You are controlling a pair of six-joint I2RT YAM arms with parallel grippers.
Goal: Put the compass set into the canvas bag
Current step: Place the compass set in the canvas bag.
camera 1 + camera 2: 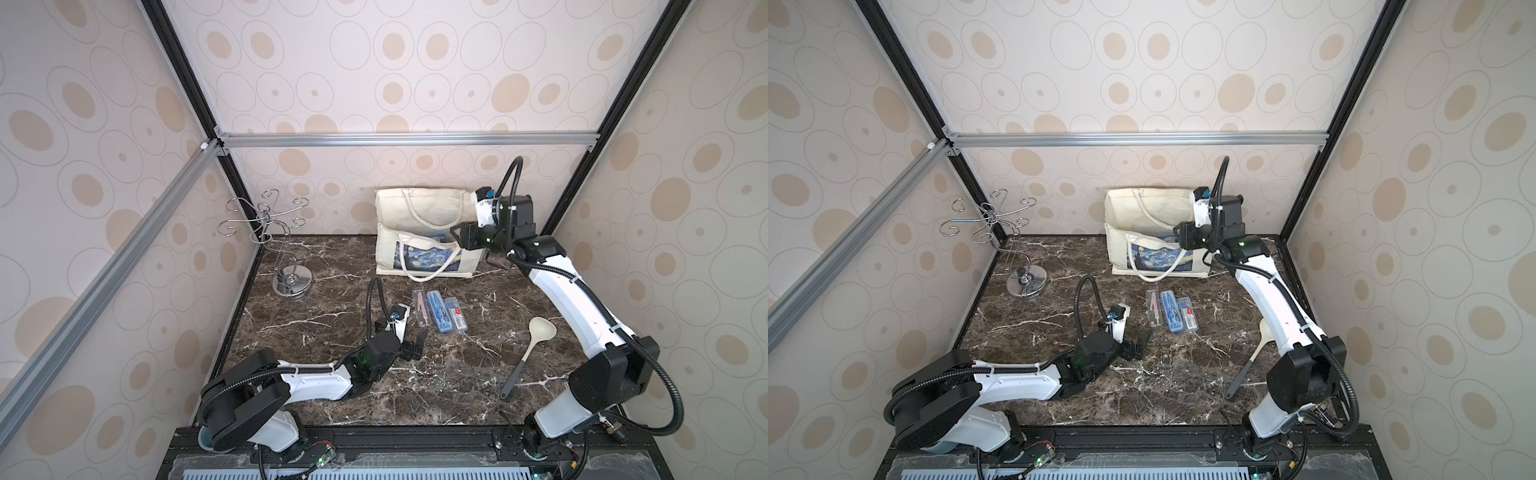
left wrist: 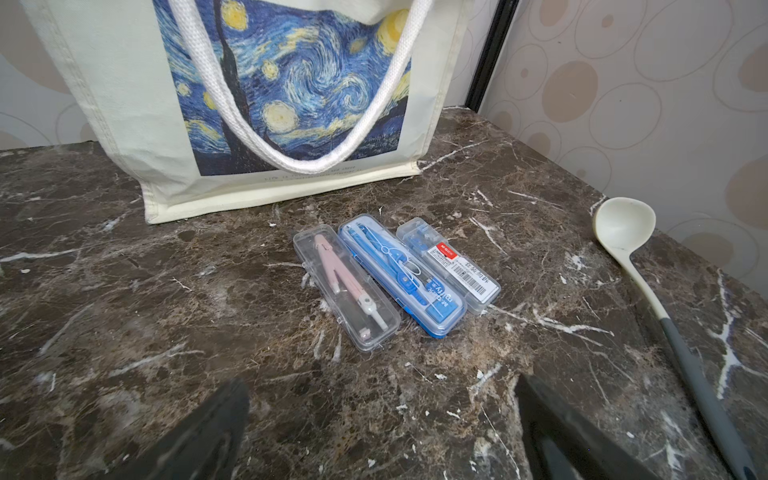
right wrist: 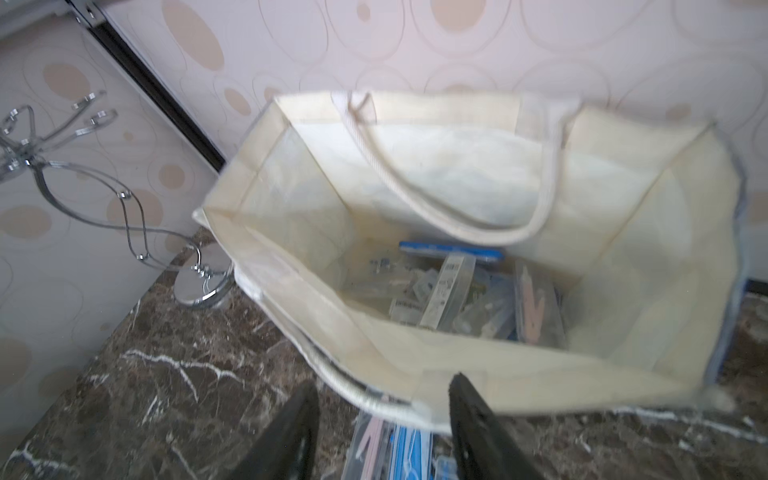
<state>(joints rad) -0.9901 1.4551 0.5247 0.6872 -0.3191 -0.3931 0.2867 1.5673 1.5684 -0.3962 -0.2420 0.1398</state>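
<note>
The cream canvas bag [image 1: 424,216] [image 1: 1142,216] stands open at the back of the table, starry print [image 2: 291,83] facing forward. Several compass set cases [image 3: 453,291] lie in its bottom. Three more cases lie side by side in front of it: a clear one with a pink compass [image 2: 347,286] [image 1: 419,307], a blue one [image 2: 401,274] [image 1: 439,311] and a small labelled one [image 2: 449,259] [image 1: 456,313]. My right gripper [image 3: 382,384] [image 1: 457,239] hangs open and empty over the bag's front rim. Low over the table, just short of the cases, my left gripper [image 2: 380,386] [image 1: 415,347] is wide open and empty.
A cream ladle with a grey handle [image 1: 536,332] [image 2: 623,224] lies right of the cases. A chrome hook stand [image 1: 286,257] [image 3: 124,208] rises at the back left. Patterned walls close in the table behind and on both sides.
</note>
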